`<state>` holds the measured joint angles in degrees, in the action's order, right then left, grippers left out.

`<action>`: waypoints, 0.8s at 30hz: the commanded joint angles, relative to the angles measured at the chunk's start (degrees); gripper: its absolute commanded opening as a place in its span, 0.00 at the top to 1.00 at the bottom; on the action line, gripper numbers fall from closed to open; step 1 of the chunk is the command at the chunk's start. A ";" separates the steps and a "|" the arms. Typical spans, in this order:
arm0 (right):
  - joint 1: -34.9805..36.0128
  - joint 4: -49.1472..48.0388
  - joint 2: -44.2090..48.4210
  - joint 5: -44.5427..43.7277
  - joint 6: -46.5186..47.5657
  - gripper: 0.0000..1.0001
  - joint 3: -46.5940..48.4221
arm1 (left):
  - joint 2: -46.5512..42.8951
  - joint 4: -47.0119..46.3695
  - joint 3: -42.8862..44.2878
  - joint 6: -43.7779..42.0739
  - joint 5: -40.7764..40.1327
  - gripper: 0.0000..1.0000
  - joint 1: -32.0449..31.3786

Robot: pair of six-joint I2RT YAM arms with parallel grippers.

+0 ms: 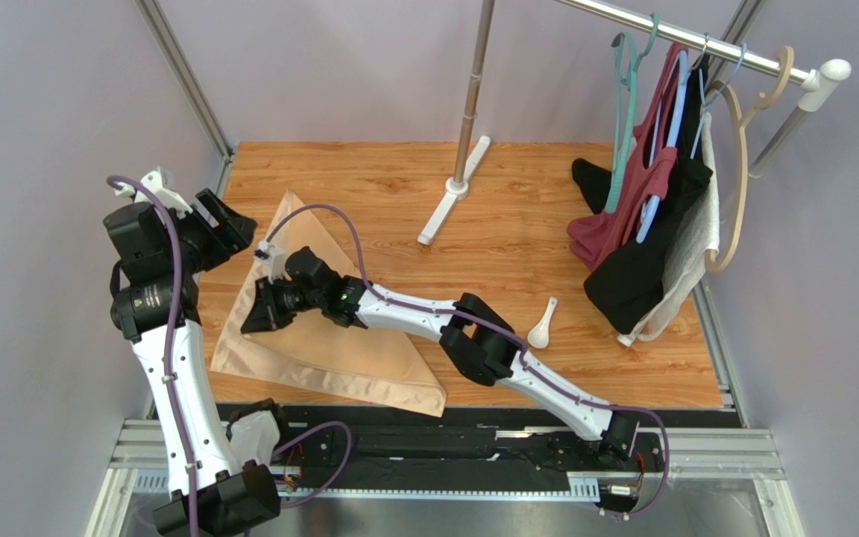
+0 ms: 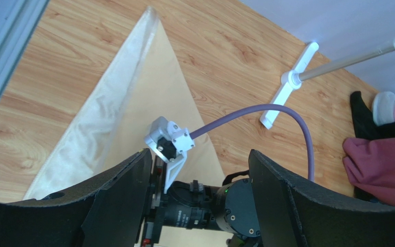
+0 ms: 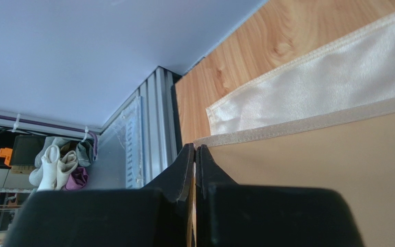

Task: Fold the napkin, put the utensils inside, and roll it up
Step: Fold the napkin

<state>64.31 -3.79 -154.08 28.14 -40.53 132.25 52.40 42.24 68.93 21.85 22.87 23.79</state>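
Observation:
The peach-tan napkin (image 1: 333, 347) lies folded into a triangle on the left half of the wooden table, with a paler shiny layer (image 3: 313, 82) showing past its left edge. My right gripper (image 1: 257, 319) reaches across onto that left edge. It is shut (image 3: 195, 149), with the top layer's hemmed corner pinched at its tips. My left gripper (image 1: 216, 224) hangs open above the table's left rim, holding nothing. In the left wrist view the left gripper (image 2: 199, 159) looks down on the right wrist and the napkin (image 2: 153, 103). The white spoon (image 1: 543, 324) lies on bare wood to the right of the right arm.
A metal pole with a long white foot (image 1: 453, 201) stands at the back centre, its foot (image 2: 289, 82) also in the left wrist view. Dark red, black and white garments (image 1: 647, 235) hang from a rack at the right. An aluminium frame rail (image 3: 153, 128) borders the table's left edge.

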 commanded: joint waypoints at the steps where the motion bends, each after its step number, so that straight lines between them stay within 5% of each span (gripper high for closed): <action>1: 1.60 -2.54 -2.97 1.74 0.54 1.00 8.11 | -0.99 -1.37 -0.11 1.71 3.93 0.21 0.29; 5: 1.52 -2.97 -2.28 1.74 1.16 1.00 7.33 | -0.99 -1.89 -0.63 1.97 4.90 0.21 0.38; 8: 1.17 -2.28 -0.18 1.74 2.55 0.60 4.96 | -0.90 -2.16 -0.81 1.80 4.64 0.21 0.29; 9: 0.99 -1.14 0.96 1.65 3.17 0.17 1.82 | -0.81 -2.07 -0.72 1.62 4.55 0.21 0.38; 10: 0.29 -0.78 2.19 1.57 4.14 0.11 -0.13 | -0.64 -2.07 -0.72 1.36 4.46 0.21 0.29; 20: -10.07 -0.60 31.54 -5.72 16.44 0.06 -38.24 | 0.95 -6.02 -3.35 -1.01 4.99 0.21 0.20; 24: -15.09 3.52 37.88 -5.65 20.57 0.09 -44.53 | 0.59 -9.80 -5.55 -1.72 4.46 0.22 0.12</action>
<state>53.08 -1.19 -124.11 24.43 -26.57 91.07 53.23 37.19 64.64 21.80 26.92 23.79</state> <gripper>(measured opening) 0.924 0.781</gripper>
